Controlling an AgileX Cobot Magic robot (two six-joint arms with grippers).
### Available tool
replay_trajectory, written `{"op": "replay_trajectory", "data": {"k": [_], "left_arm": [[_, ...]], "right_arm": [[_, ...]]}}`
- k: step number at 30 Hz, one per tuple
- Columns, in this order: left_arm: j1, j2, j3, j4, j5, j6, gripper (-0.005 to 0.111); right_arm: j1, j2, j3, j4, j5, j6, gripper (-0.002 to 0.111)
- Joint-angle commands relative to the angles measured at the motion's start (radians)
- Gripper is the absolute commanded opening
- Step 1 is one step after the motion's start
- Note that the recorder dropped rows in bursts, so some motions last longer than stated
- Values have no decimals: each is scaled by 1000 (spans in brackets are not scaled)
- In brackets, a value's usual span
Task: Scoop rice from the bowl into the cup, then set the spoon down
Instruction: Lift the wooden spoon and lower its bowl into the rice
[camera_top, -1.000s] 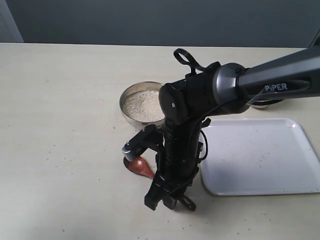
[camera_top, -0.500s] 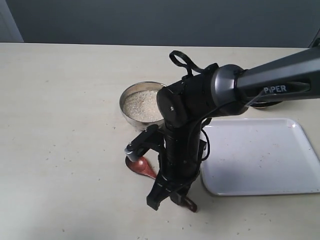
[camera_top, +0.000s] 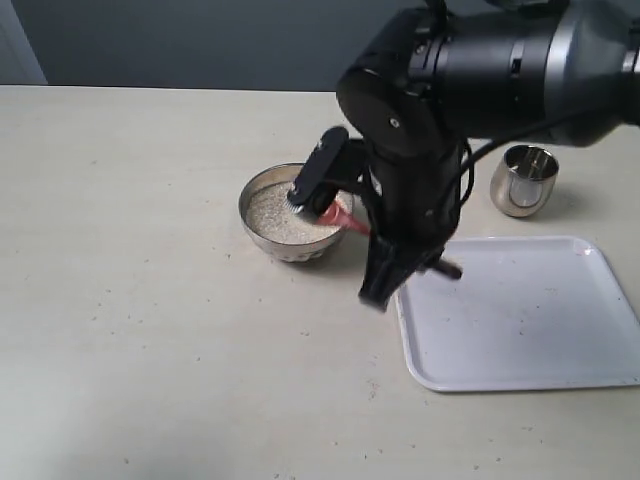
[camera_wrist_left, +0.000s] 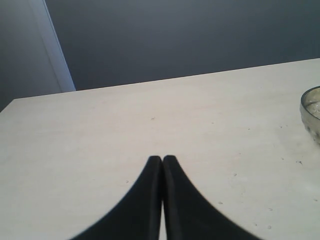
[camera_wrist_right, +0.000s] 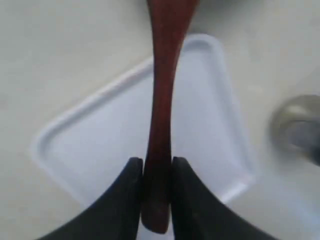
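The right gripper (camera_wrist_right: 157, 162) is clamping the spoon (camera_wrist_right: 162, 75) near the end of its slim handle, black fingers pressing in on both sides of that glossy reddish-brown wood. The handle is stretching above a corner of the smooth white tray (camera_top: 560, 370), a rounded rectangle with a raised lip. The scoop end is reaching the bowl (camera_top: 290, 250) at the rim nearest the tray. The arm is hiding the scoop, so contact with the rice (camera_top: 272, 215) is impossible to call. Those fine white grains are lying inside the shiny, faceted steel bowl. The cup (camera_top: 525, 180), a small rounded steel tumbler, is standing apart beyond the tray. The left gripper (camera_wrist_left: 162, 160) is hovering over the pale speckled table (camera_wrist_left: 100, 140), tapered fingers pressed together, gripping nothing.
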Motion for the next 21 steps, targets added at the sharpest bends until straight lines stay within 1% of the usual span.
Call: {"op": "replay_trajectory", "data": {"k": [1,3,4,6,9,11,14,16,21], "left_arm": [[-4,-4,-4,1,-1,-7,1],[-4,-4,-4,1,-1,-7,1],[-4,-4,-4,1,-1,-7,1],[-4,-4,-4,1,-1,-7,1],[-4,-4,-4,1,-1,-7,1],[-4,-4,-4,1,-1,-7,1],[-4,-4,-4,1,-1,-7,1],[-4,-4,-4,1,-1,-7,1],[-4,-4,-4,1,-1,-7,1]], "right_arm": [[1,23,-136,-274,49,31,0],[1,83,-212,-333,49,-29,0],[1,139,-247,-355,49,-109,0],[1,224,-279,-400,49,-146,0],[1,319,-281,-503,49,-167,0],[1,354,-281,-589,49,-262,0],[1,390,-281,-706,49,-269,0],[1,398,-281,-729,49,-271,0],[6,400,-281,-733,49,-348,0]]}}
